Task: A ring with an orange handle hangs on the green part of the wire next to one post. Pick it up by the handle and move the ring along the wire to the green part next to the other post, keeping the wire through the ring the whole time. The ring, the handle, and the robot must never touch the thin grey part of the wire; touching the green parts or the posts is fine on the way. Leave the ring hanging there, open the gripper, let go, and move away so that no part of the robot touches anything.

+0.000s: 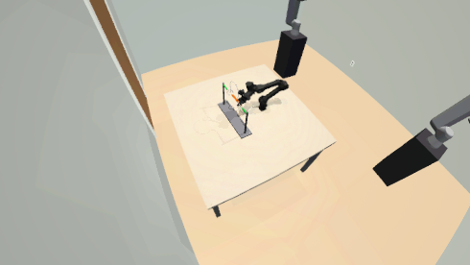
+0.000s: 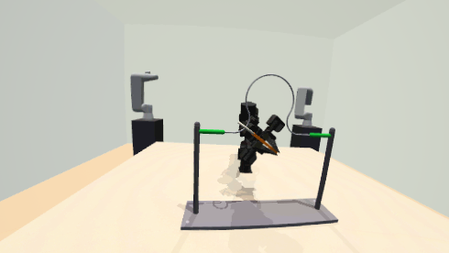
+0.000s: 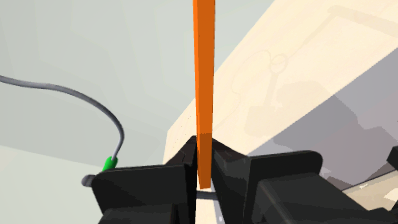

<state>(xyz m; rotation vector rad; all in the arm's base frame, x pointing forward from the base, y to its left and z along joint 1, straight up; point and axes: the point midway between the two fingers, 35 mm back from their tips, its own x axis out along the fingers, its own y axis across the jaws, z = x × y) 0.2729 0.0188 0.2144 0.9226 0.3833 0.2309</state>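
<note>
The orange handle [image 1: 235,98] [image 2: 263,141] [image 3: 204,65] slants, its lower end between the fingers of my gripper [image 1: 239,102] [image 2: 274,149] [image 3: 199,139], which is shut on it. The ring [image 2: 244,126] shows edge-on as a thin pale line at the handle's upper end, crossing the grey wire [image 2: 270,74] [image 3: 100,105] near the foot of its left rise in the exterior view. Whether ring and wire touch cannot be told. The left green part [image 1: 224,86] [image 2: 212,131] is a little left of the ring; the other green part [image 1: 245,110] [image 2: 320,135] [image 3: 110,164] is at the right post.
Two dark posts [image 2: 196,170] [image 2: 324,174] stand on a grey base plate [image 1: 232,117] [image 2: 266,215] on the table [image 1: 269,154]. The wire arches high between them, with a loop that narrows at its foot. Two pedestals [image 1: 289,53] [image 1: 408,158] with grey arms stand away from the table.
</note>
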